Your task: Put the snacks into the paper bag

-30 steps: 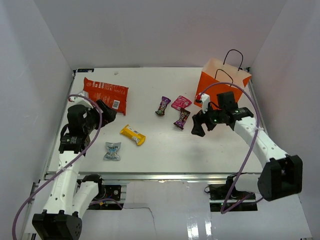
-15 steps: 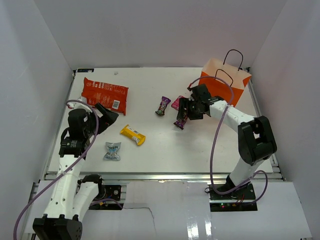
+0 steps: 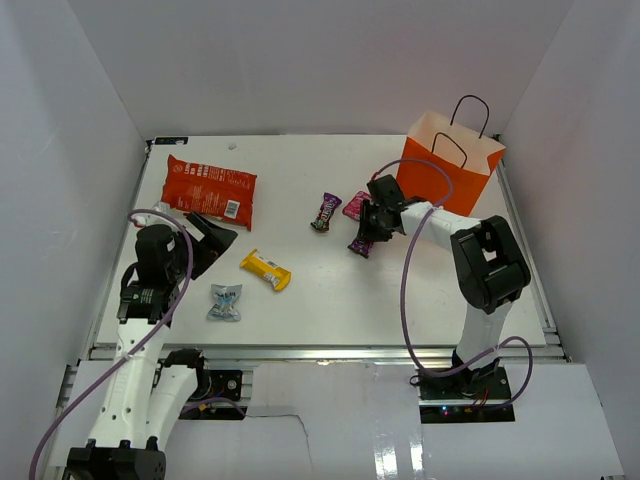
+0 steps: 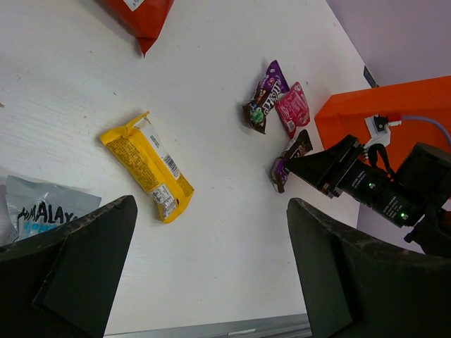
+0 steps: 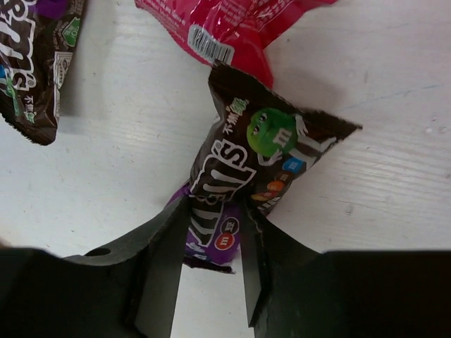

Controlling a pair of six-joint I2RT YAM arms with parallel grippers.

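Note:
My right gripper is low over the table, and its two fingers press both sides of the maroon candy wrapper at its purple lower end. That wrapper lies flat on the table beside the pink wrapper and right of the purple wrapper. The orange paper bag stands upright just behind the right gripper. My left gripper hangs open and empty near the yellow wrapper and the silver-blue wrapper. The red-orange chip bag lies at the back left.
White walls close in the table on three sides. The table's front edge runs just past the silver-blue wrapper. The right arm's purple cable loops over the table in front of the paper bag.
My right arm swung left from in front of the paper bag down to the maroon wrapper, and its fingers narrowed onto it. The left gripper drew back slightly and stayed open.

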